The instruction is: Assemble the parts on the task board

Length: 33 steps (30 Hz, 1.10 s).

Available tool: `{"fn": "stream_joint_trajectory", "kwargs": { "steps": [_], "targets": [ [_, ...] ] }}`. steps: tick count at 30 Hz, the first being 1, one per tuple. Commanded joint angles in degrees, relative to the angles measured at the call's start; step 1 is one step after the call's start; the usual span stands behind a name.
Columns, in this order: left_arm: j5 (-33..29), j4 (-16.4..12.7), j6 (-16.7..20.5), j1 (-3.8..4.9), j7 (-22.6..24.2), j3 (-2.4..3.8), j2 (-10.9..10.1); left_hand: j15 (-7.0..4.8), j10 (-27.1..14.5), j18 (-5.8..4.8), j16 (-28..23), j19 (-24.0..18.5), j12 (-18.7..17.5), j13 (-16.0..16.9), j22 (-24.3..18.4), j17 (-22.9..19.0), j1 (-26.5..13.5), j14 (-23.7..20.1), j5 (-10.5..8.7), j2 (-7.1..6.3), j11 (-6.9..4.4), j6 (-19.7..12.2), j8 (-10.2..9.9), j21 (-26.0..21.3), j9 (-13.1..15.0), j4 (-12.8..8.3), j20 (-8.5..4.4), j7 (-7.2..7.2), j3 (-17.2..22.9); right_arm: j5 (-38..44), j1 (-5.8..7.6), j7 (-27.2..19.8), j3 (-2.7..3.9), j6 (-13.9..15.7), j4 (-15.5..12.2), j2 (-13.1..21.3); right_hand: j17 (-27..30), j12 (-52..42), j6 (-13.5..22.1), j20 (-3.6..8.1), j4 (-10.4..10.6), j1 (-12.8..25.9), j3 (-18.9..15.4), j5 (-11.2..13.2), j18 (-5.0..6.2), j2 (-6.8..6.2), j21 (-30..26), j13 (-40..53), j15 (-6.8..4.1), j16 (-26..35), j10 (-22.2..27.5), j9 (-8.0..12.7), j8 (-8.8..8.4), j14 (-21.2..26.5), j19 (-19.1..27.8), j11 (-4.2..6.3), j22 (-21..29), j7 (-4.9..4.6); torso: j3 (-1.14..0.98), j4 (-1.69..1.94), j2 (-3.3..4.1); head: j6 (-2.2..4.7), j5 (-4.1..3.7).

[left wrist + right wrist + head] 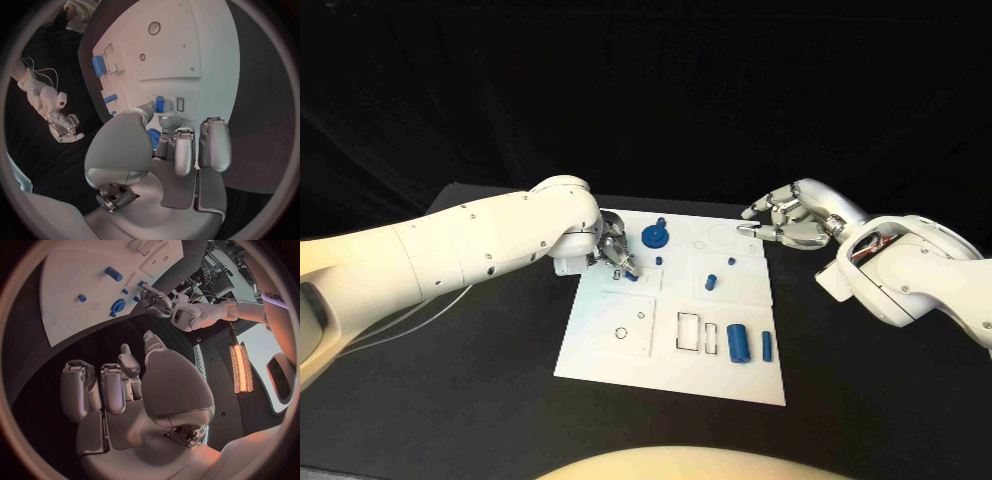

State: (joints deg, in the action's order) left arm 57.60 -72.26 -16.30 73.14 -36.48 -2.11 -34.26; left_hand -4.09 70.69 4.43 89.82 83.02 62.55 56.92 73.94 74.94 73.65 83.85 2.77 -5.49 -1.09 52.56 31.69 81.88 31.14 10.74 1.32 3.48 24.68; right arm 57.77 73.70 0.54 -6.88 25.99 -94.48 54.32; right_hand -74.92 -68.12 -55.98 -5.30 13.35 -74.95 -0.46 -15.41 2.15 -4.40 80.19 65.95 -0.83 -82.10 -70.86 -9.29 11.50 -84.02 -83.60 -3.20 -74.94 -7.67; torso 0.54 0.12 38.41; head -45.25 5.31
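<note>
Pinching a small blue part (630,275) at the fingertips of the left hand (607,247), low over the far-left area of the task board (625,350), presumably to line it up with a socket there. Fingers (185,150) drawn in around the thumb in the left wrist view, blue showing between them, so judged a light precision hold rather than a full wrap; exact contact with the board impossible to tell. Standing just beside that hand, a round-topped blue part (656,236), seemingly already seated upright. Lying further toward the middle, a short blue peg (711,282), and near the front right edge two blue cylinders (740,343) side by side next to outlined rectangular recesses (689,331), probably staged there for later slots. Resting off the board's far right corner, the right hand (786,222), fingers curled loosely with gaps between them and nothing inside, as confirmed in the right wrist view (134,390); likely parked clear so as not to block the working hand. Judging from the unfilled recesses and loose pieces, assembly only partly done, with careful vertical alignment needed for the pinched part.
</note>
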Motion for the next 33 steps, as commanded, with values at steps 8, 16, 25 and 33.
{"fn": "stream_joint_trajectory", "kwargs": {
  "steps": [8, 16, 25, 33],
  "targets": [
    [0.35, 0.14, -2.16, -0.12, -0.3, -0.11, 0.72, -0.39, 0.94, -1.07, 0.18, -0.02, 0.69, 0.7, 0.16, 15.06, -0.77, 6.15, 0.2, -0.04, -0.04, 1.23, 0.38, 0.24, 0.18, -0.05, -0.23, -0.63, 0.85, 0.51, -0.07, -0.24, 0.01, -0.81, -0.02, -0.06, -2.42, -0.09, 0.33, 0.16, 0.0, -0.24, -0.41, -0.16, 0.51, 0.46, -0.21, -0.04, -0.29, 0.12, -0.16, -0.06, 0.33, -3.05, 0.02, 0.15, -7.97, -0.04, 0.0, -0.02, 0.02, -0.12, -0.09],
    [0.8, 0.53, -2.75, -0.12, -0.96, -0.16, 1.13, -0.5, 1.87, -1.11, 0.18, 0.09, 1.54, 1.6, 0.35, 15.06, -2.28, 6.15, 0.2, -0.03, -0.18, 1.8, 0.6, 0.34, 0.4, 0.22, -0.27, -0.8, 1.21, 0.51, -0.08, -0.2, 0.01, -0.87, -0.09, 0.0, -2.42, -0.09, 0.33, 0.16, 0.0, -0.24, -0.41, -0.16, 0.51, 0.46, -0.21, -0.04, -0.29, 0.12, -0.16, -0.06, 0.33, -3.05, 0.02, 0.15, -7.97, -0.04, -0.02, -0.02, 0.04, -0.24, -0.11],
    [0.98, 0.9, -2.83, -0.12, -1.31, -0.19, 1.51, -0.6, 2.65, -1.14, 0.18, 0.2, 2.19, 2.33, 0.55, 15.06, -4.55, 6.15, 0.19, 0.41, -0.3, 2.29, 0.62, 0.43, 0.54, 0.93, -0.33, -0.91, 1.55, 0.5, -0.08, -0.17, 0.01, -0.94, -0.13, 0.04, -2.35, -0.05, 0.37, 0.17, 0.05, -0.24, -0.58, -0.23, 0.54, 0.44, -0.35, -0.09, -0.29, 0.18, -0.12, -0.11, 0.39, -3.04, 0.09, 0.15, -7.89, -0.04, -0.03, -0.03, 0.02, -0.29, -0.2],
    [1.03, 1.05, -2.38, -0.15, -1.44, -0.21, 1.83, -0.7, 3.5, -1.2, 0.18, 0.36, 3.0, 3.26, 0.84, 15.06, -6.61, 6.15, 0.19, 0.93, -0.43, 2.85, 0.67, 0.58, 0.67, 1.6, -0.35, -1.06, 1.77, 0.5, -0.08, -0.17, 0.01, -1.0, -0.16, 0.08, -2.35, -0.05, 0.37, 0.17, 0.05, -0.24, -0.58, -0.23, 0.54, 0.44, -0.35, -0.09, -0.29, 0.18, -0.12, -0.11, 0.39, -3.04, 0.09, 0.15, -7.89, -0.04, -0.02, -0.01, 0.02, -0.38, -0.29]
  ]
}}
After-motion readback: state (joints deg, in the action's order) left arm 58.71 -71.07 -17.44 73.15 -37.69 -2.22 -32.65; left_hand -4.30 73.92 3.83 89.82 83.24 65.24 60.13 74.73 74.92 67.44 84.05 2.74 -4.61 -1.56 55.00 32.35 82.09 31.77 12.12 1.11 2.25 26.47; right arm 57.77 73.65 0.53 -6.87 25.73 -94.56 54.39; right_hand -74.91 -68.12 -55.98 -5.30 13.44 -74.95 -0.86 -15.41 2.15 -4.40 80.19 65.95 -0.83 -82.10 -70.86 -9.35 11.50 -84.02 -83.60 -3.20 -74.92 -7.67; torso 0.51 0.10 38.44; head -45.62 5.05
